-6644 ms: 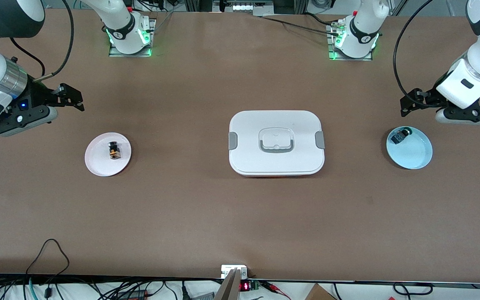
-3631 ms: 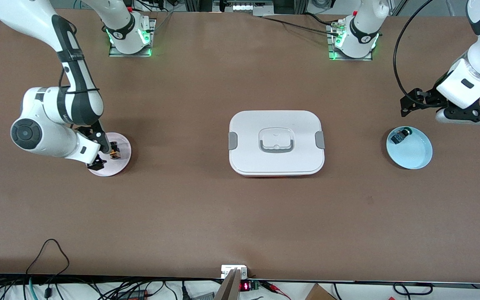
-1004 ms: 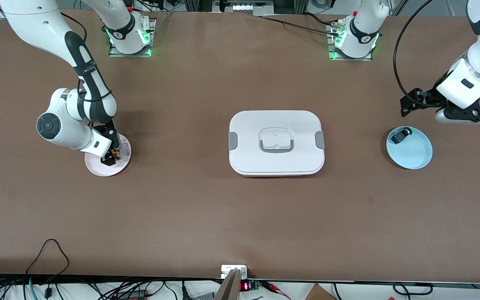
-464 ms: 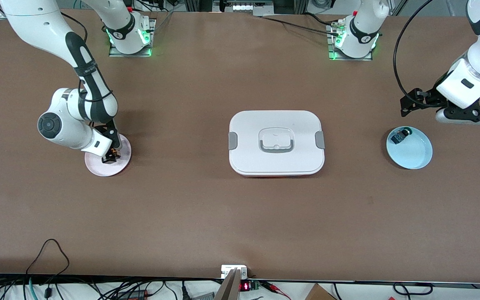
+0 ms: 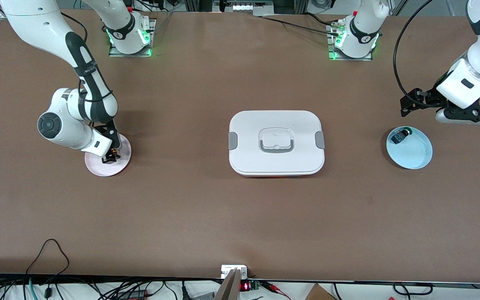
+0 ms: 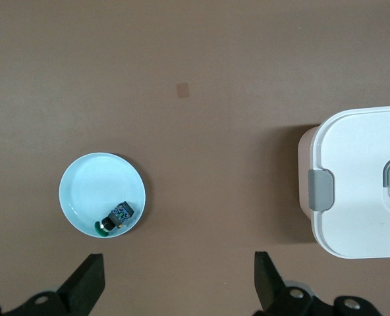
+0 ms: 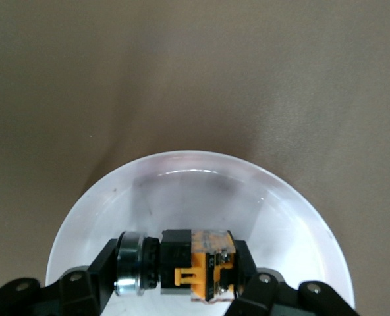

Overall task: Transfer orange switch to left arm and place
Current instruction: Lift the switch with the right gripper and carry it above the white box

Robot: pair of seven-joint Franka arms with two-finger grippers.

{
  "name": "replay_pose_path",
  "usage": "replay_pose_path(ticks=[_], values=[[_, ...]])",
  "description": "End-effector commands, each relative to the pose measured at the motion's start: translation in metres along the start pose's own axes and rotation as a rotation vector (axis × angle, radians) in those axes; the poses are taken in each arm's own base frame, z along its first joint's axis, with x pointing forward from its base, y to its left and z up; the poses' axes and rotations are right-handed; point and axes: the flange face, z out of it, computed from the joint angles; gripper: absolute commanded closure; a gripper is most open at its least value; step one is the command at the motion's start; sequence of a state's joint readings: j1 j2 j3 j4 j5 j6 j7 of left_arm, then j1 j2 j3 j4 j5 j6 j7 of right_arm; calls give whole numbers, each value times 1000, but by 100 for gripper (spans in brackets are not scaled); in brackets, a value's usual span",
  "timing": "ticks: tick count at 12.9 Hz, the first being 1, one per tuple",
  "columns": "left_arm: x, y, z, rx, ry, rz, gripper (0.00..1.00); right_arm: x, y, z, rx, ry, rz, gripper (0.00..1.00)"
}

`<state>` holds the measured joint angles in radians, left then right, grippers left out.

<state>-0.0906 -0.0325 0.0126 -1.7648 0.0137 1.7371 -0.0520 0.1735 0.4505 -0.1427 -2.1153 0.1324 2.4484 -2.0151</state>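
Note:
The orange switch [image 5: 114,155] lies on its side on a pink plate [image 5: 98,168] toward the right arm's end of the table. My right gripper [image 5: 110,157] is down on that plate and shut on the switch. In the right wrist view the switch [image 7: 195,264] sits between the two fingers, one at its cap and one at its orange end, with the pink plate [image 7: 201,184] under it. The white box [image 5: 248,125] stands at the table's middle. My left gripper [image 5: 471,118] waits open and empty in the air beside a light blue plate [image 5: 415,156].
The blue plate [image 6: 89,191] holds a small black-and-blue component [image 6: 118,216]. In the left wrist view the box [image 6: 360,178] lies beside bare table, and the left gripper [image 6: 178,289] hangs wide open.
My right arm came down from the table's edge to the pink plate and closed its fingers round the orange switch. In the last half second the right gripper closed and moved slightly. The left arm stayed still.

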Motion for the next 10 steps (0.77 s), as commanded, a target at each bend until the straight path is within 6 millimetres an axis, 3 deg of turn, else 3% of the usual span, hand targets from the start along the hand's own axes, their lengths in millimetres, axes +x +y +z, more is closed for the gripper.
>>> replay_pose_path(ticks=[1,4,7,10], values=[[1,1,-5,-6,-7,-7,0,11,11,-16,-2,55,-5,79],[1,1,-5,-6,-7,-7,0,26,29,-44,61,154,15,79],[1,1,-5,-6,-7,-7,0,60,49,-86,109,301,56,79],[1,0,-5,-7,-8,-4,0,117,75,-119,86,460,70,79]])
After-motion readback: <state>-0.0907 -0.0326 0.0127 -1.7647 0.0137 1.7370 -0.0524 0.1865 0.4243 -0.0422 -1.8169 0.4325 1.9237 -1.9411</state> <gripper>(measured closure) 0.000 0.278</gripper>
